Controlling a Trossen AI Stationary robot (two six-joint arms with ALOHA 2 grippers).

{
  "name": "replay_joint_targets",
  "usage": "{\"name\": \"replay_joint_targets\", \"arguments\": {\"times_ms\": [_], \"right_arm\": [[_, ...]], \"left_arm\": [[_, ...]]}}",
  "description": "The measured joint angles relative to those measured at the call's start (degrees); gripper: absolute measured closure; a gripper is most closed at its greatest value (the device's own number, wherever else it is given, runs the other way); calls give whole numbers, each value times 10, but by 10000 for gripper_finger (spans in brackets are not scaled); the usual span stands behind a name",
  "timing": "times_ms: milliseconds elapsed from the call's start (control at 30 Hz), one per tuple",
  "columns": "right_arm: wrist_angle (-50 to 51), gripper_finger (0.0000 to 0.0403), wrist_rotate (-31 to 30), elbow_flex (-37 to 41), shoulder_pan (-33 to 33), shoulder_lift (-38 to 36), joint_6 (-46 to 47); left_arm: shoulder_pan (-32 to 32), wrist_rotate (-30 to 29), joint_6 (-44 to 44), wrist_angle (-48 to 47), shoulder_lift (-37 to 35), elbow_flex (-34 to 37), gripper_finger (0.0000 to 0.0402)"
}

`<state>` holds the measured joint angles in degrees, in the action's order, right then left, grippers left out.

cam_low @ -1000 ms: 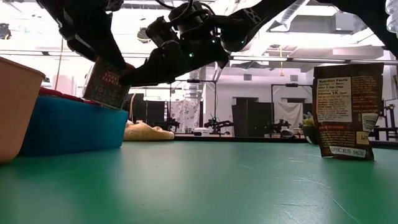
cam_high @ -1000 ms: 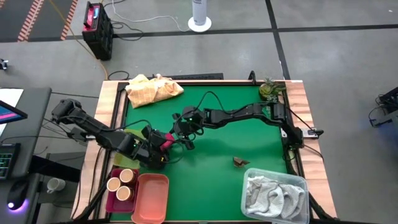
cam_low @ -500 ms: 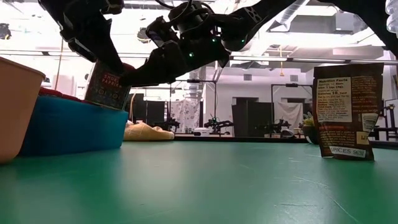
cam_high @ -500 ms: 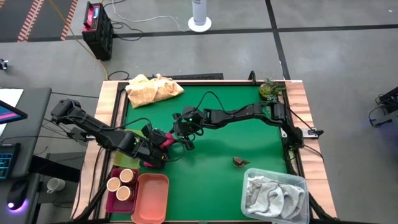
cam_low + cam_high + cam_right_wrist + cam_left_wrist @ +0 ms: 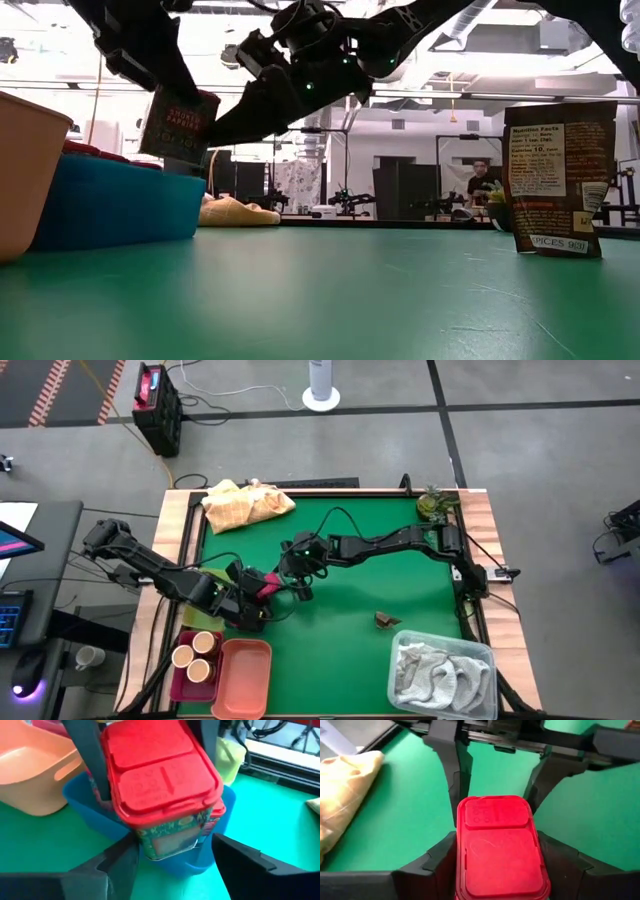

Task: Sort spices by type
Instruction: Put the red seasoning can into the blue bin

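A blocky spice tin (image 5: 268, 588) with a red lid (image 5: 500, 845) and printed sides (image 5: 180, 122) hangs above a blue bin (image 5: 110, 205). My left gripper (image 5: 256, 594) reaches it from the table's left and is shut on it. My right gripper (image 5: 290, 582) meets it from the right and is open around it. Three tan-lidded jars (image 5: 195, 653) stand in a maroon tray. A brown spice pouch (image 5: 558, 175) stands upright on the mat, small in the high view (image 5: 385, 620). My left gripper (image 5: 497, 870) pinches the tin's body just below the lid (image 5: 460, 870), one finger on each long side, slanting down from the table's left. The tin is lifted clear and tilted. My right gripper (image 5: 175, 852) has its two fingers open around the tin's lower printed body (image 5: 150, 845), coming from the opposite side, the table's right. Its fingers (image 5: 456, 780) flank the tin's far end in the left wrist view.
An orange bin (image 5: 243, 675) sits at the near edge beside the maroon tray (image 5: 178, 678). A yellow cloth (image 5: 245, 503) lies at the far left. A clear tub with a grey-white towel (image 5: 440, 672) is near right. A small plant (image 5: 432, 505) stands far right.
The tin has only shifted slightly above the blue bin, both grippers staying about where they were. Nothing else has moved.
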<state>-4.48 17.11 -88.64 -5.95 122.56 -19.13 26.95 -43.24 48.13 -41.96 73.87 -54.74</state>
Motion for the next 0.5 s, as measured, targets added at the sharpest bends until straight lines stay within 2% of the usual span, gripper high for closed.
{"name": "replay_joint_targets", "arguments": {"times_ms": [167, 267, 500], "right_arm": [[-16, 127, -22, 0, 1, -3, -2], [-28, 126, -60, 0, 7, -3, 9], [-29, 126, -119, 0, 21, -3, 11]], "left_arm": [[21, -41, 69, -29, 0, 0, 185], [30, -59, 117, -53, 4, 1, 185], [39, -78, 197, -40, 3, 32, 185]]}}
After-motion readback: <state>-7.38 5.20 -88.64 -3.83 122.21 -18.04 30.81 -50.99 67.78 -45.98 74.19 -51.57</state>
